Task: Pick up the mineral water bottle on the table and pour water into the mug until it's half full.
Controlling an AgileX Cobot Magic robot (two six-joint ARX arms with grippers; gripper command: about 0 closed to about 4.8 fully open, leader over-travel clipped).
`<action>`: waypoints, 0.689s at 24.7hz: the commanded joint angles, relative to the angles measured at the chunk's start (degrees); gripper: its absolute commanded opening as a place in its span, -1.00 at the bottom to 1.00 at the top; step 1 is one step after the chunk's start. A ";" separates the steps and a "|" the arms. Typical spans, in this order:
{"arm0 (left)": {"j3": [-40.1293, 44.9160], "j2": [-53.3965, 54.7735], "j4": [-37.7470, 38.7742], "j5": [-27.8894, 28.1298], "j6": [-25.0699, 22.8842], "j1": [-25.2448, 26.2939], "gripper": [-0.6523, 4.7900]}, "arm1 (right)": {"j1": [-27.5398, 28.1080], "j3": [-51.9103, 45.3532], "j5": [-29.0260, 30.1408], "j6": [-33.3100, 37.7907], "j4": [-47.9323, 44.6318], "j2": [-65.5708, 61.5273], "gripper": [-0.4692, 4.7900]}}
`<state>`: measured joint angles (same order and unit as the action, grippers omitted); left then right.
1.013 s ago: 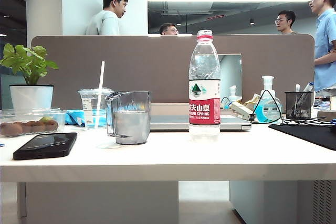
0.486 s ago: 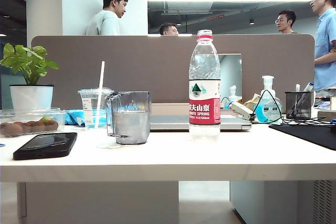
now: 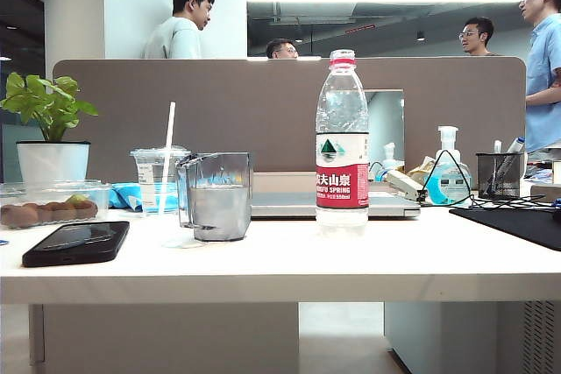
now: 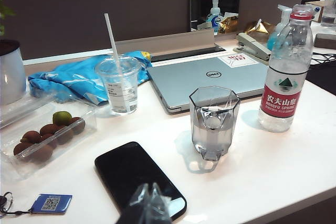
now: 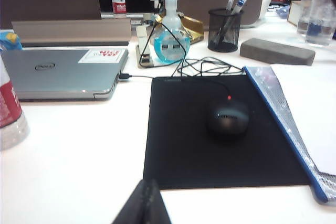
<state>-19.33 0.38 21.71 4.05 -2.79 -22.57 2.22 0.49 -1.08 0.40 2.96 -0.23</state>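
The right end effector [image 5: 143,203] hangs low over the white worktop [image 5: 73,150], its fingers pressed together on nothing, near a black mouse pad [image 5: 220,135]. The left end effector [image 4: 149,205] hovers above a black phone [image 4: 137,177], fingers together and empty. The mineral water bottle [image 3: 341,142] stands upright, capless, beside the mug [image 3: 216,195], which holds water partway up. A closed laptop [image 4: 210,77] lies behind them.
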 commanded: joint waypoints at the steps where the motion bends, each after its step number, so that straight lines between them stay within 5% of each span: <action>1: -0.11 0.04 -0.74 -0.26 0.20 -0.02 -0.77 | -0.09 -0.44 1.22 0.00 0.94 0.20 -0.84; 17: -0.09 0.04 -0.74 -0.24 0.20 -0.02 -0.77 | -0.09 -0.44 1.20 0.00 6.34 0.20 -0.84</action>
<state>-19.31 0.38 21.71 4.03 -2.79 -22.57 2.22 0.49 0.05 0.40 9.98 -0.05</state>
